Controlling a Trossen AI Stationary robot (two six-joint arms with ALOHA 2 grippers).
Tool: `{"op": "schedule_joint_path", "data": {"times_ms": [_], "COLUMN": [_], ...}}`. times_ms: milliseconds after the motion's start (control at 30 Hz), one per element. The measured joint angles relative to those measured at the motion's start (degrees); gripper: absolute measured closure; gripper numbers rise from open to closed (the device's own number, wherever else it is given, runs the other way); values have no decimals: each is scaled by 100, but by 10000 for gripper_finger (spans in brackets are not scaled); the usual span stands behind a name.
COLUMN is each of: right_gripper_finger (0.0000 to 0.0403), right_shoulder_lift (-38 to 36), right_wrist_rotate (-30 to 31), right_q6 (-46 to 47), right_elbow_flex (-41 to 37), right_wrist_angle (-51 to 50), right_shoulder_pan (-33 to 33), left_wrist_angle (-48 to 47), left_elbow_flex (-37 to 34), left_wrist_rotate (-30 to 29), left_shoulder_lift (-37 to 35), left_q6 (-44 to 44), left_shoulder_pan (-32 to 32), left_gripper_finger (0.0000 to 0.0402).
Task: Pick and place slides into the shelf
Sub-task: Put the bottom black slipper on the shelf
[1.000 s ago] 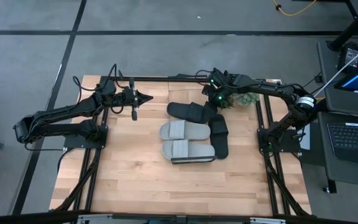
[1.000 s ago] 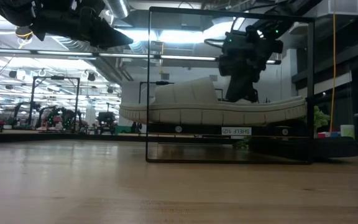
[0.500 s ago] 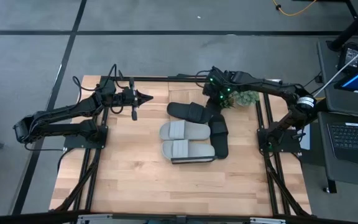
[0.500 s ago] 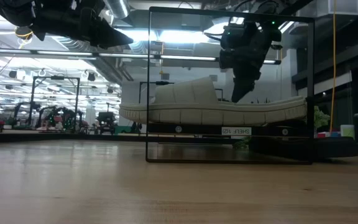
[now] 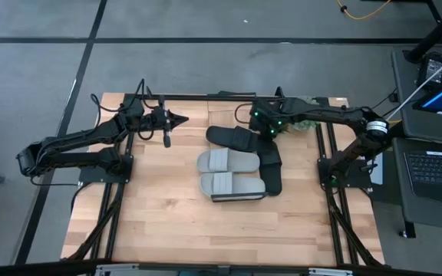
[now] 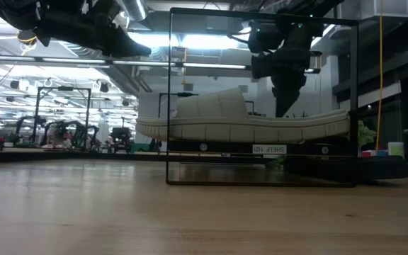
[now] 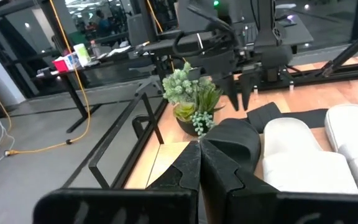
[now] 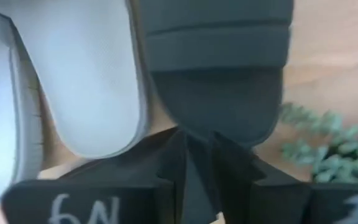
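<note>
Right gripper [image 5: 263, 132] hovers over the black slides [image 5: 238, 138] at the table's [image 5: 152, 222] far edge.
High view: grey slides [image 5: 227, 162] on the shelf [image 5: 236, 198] mid-table, bare wood around; left gripper [image 5: 181, 119] pinched shut, empty, well apart; low view: shelf frame [image 6: 170, 99] stands nearest; right wrist view: fingers [image 8: 169, 165] slightly parted, holding nothing; left wrist view: plant [image 7: 191, 99] beside black slide.

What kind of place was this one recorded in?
Likely a robotics lab or open workshop: a laptop on a desk beside the wooden table, more rigs and workbenches in a large hall, cables on the floor.
</note>
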Motion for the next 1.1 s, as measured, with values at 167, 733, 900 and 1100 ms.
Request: {"op": "schedule_joint_path", "data": {"times_ms": [167,733,900,1100], "right_gripper_finger": [362,397,399,400], "right_shoulder_lift": [1,-601,-1140,-1906], "right_wrist_rotate": [44,1074,1253,1669], "right_q6": [336,999,1206,1344], "right_elbow_flex": [-2,-8,-9,-986], "right_wrist_angle": [-60,-294,-262,959], "right_shoulder_pan": [368,820,806,911], "left_wrist_angle": [-15,-161,-162,-119], "left_elbow_flex": [0,0,0,-2], "left_wrist_rotate": [-135,-240,-124,1249], "left_shoulder_lift": [0,91,437,1080], "left_q6": [158,136,-316,-1082], "left_shoulder_pan": [0,75,512,1303], "left_gripper_finger": [401,401,401,402]}}
